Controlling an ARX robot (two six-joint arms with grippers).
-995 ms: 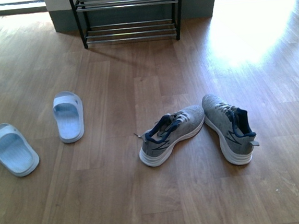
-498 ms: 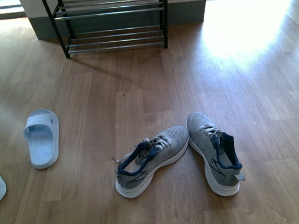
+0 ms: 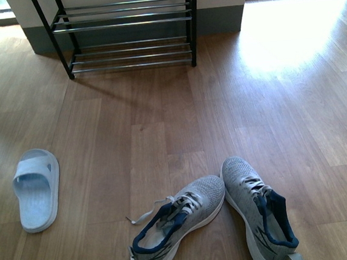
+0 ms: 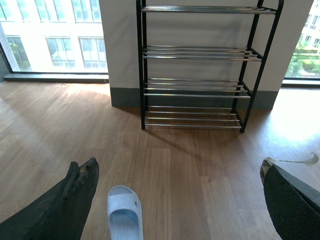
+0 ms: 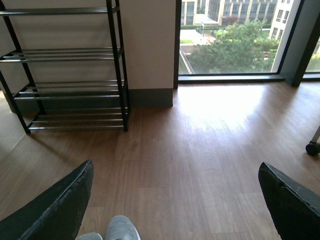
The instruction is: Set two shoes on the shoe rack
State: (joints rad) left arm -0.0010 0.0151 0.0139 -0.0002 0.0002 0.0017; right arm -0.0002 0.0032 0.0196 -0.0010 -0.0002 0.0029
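Two grey knit sneakers lie on the wooden floor at the front. The left shoe [image 3: 176, 228] stands on its sole with a loose lace. The right shoe [image 3: 258, 212] stands on its sole, its toe touching the other's toe. Their toes show in the right wrist view [image 5: 120, 230]. The shoe rack [image 3: 125, 29] stands empty against the far wall; it also shows in the left wrist view [image 4: 200, 70] and right wrist view [image 5: 70, 75]. My left gripper [image 4: 180, 187] and right gripper [image 5: 175, 192] are open, empty and held above the floor. Neither arm shows in the front view.
A pale blue slipper [image 3: 36, 189] lies on the floor left of the shoes and shows in the left wrist view [image 4: 125, 212]. Windows flank the wall behind the rack. A caster wheel [image 5: 312, 148] stands at the right.
The view has moved forward and turned: the shoes and the slipper have slid down toward the bottom of the frame, the rack looks nearer, and the second slipper has left the view.
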